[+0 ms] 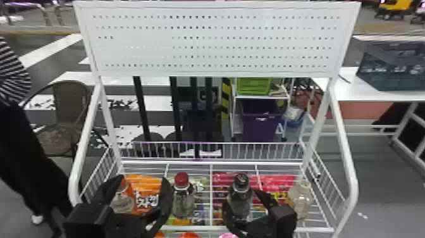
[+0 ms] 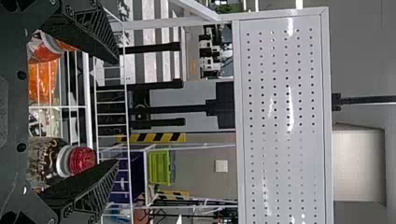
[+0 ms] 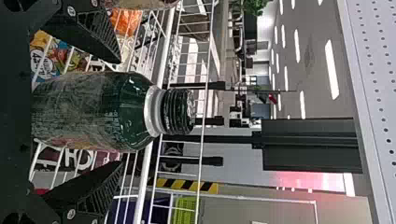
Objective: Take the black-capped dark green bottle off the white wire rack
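Observation:
The dark green bottle point(image 1: 241, 197) with its black cap stands on the white wire rack point(image 1: 211, 190), right of centre. Around it is my right gripper point(image 1: 242, 202), one finger on either side. In the right wrist view the bottle point(image 3: 98, 112) lies between the spread fingers of my right gripper point(image 3: 120, 112), with gaps on both sides. My left gripper point(image 1: 144, 193) is open over the rack's left part, left of the red-capped bottle point(image 1: 183, 199). In the left wrist view my left gripper point(image 2: 116, 111) has nothing held between its fingers.
A clear bottle point(image 1: 123, 201) stands at the rack's left and another pale bottle point(image 1: 300, 199) at its right. Snack bags, one of them orange point(image 1: 145, 190), lie below the wires. A white perforated panel point(image 1: 215, 41) rises behind, with side rails point(image 1: 344, 136) flanking the rack.

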{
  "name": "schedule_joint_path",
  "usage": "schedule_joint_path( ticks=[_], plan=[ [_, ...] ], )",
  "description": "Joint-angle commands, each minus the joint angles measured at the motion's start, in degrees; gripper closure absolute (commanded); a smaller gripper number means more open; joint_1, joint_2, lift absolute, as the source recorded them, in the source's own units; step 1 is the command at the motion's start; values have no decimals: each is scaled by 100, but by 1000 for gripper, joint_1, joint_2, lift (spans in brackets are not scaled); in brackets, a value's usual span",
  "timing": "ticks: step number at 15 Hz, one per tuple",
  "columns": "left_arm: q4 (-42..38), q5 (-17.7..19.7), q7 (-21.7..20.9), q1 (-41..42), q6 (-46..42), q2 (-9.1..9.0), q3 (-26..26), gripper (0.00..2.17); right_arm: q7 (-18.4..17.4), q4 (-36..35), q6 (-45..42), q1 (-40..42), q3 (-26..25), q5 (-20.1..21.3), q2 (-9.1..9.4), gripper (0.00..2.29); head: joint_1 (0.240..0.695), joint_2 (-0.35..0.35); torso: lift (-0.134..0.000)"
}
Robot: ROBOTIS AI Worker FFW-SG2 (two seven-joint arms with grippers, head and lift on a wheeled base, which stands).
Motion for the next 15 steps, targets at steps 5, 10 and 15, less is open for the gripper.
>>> schedule_joint_path(
  ticks=[5,10,15],
  plan=[
    [131,30,1,-140,-12,4,-19,140,69,83,211,-150,13,-16,5,1484,499,0,0],
    [61,30,18,-149,5,31,-28,140,-10,-497,316,157,13,-69,5,1501,499,0,0],
    [-36,39,36,-96,5,48,52,140,-89,-2255,1020,1062,-180,-280,5,1497,499,0,0]
  ],
)
